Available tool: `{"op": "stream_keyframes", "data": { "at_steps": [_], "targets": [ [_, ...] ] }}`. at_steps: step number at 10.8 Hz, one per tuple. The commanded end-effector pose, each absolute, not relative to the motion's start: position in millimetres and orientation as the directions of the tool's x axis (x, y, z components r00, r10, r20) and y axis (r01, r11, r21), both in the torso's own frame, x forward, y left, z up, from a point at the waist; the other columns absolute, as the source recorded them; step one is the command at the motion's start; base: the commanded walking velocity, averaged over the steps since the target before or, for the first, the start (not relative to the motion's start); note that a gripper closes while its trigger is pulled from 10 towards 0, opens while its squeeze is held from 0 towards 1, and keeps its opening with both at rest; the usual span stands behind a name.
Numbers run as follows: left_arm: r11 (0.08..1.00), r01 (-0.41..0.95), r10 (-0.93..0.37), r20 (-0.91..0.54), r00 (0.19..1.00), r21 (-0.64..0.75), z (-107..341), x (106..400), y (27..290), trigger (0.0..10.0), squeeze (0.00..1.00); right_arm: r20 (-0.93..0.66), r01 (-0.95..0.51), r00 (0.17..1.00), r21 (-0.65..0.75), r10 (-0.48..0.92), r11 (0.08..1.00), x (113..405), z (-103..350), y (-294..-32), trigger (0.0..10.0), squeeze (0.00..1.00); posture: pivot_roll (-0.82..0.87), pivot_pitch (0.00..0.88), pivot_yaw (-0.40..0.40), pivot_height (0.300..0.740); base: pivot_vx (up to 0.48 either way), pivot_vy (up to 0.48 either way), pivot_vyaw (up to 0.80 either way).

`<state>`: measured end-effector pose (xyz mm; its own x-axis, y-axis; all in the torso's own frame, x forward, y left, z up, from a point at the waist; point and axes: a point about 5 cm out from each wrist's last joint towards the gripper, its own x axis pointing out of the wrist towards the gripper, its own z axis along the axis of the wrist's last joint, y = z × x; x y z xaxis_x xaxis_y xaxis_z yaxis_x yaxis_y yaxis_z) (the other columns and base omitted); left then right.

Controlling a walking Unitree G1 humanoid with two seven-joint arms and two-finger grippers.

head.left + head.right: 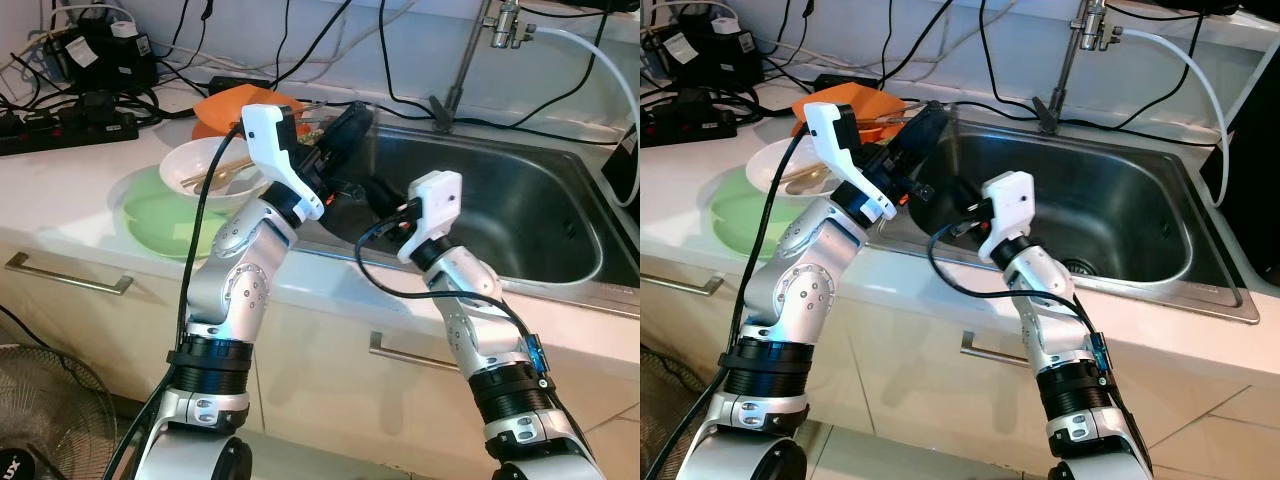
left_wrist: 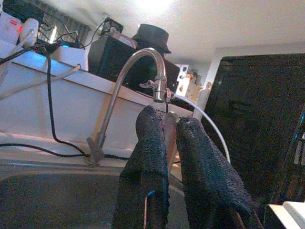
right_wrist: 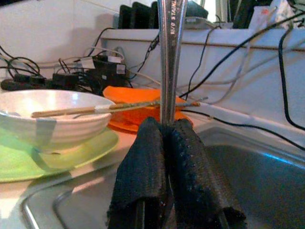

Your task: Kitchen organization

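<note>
- The right gripper (image 3: 164, 138) has its 2 black fingers pressed together on the handle of a metal utensil (image 3: 169, 57), which stands straight up from them; its upper end is cut off by the frame, so what kind of utensil it is cannot be told.
- Stamped writing runs along that handle, but it is too blurred to read with any certainty.
- In the head views the right gripper (image 1: 378, 196) sits low over the near left corner of the sink (image 1: 520, 215), its fingertips partly hidden behind the left arm.
- The left gripper (image 2: 164, 136) has its fingers nearly together, with a thin pale object showing in the narrow gap; what it is cannot be made out.
- The left gripper (image 1: 345, 130) points over the sink's left rim toward the tap (image 2: 138, 81).
- On the counter left of the sink, a white bowl (image 3: 52, 117) rests on a green plate (image 3: 62, 160), with chopsticks (image 3: 95, 109) lying across the bowl's rim.
- An orange plate (image 3: 131, 112) lies behind the bowl, near the sink edge.
- Black cables and a power strip (image 1: 70, 130) crowd the back of the counter.
- The sink basin is open on its right side.
</note>
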<state>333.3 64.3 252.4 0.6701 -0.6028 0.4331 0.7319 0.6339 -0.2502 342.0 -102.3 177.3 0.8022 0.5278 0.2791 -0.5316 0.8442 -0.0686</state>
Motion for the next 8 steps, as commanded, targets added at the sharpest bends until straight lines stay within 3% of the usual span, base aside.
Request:
{"op": "stream_keyframes", "data": {
  "at_steps": [1, 4, 5, 8],
  "targets": [
    [0.625, 0.742, -0.612, 0.439, 0.658, -0.242, 253.5, 330.8, 63.1, 10.0, 1.00, 0.301, -0.518, 0.805, -0.062, 0.511, 0.853, 345.5, 183.4, -104.7, 0.0, 0.00, 0.21, 0.000, -0.017, 0.740, 0.000, 0.000, 0.00],
    [0.629, 0.738, -0.602, 0.447, 0.661, -0.244, 254.5, 330.9, 63.0, 10.0, 1.00, 0.297, -0.469, 0.834, -0.059, 0.464, 0.881, 351.5, 183.6, -110.2, 0.0, 0.00, 0.21, 0.000, -0.017, 0.740, 0.000, 0.000, 0.00],
    [0.684, 0.692, -0.578, 0.407, 0.707, -0.231, 245.9, 335.5, 67.3, 10.0, 0.00, 0.288, -0.403, 0.869, -0.059, 0.402, 0.913, 360.9, 185.5, -120.2, 0.0, 0.00, 0.21, 0.000, -0.018, 0.740, 0.000, 0.000, 0.00],
    [0.731, 0.638, -0.577, 0.281, 0.767, -0.244, 208.9, 336.1, 74.7, 10.0, 0.00, 0.212, -0.234, 0.946, -0.083, 0.247, 0.969, 383.4, 185.4, -149.9, 0.0, 0.00, 0.21, 0.000, -0.021, 0.740, 0.000, 0.000, 0.00]
  ]
}}
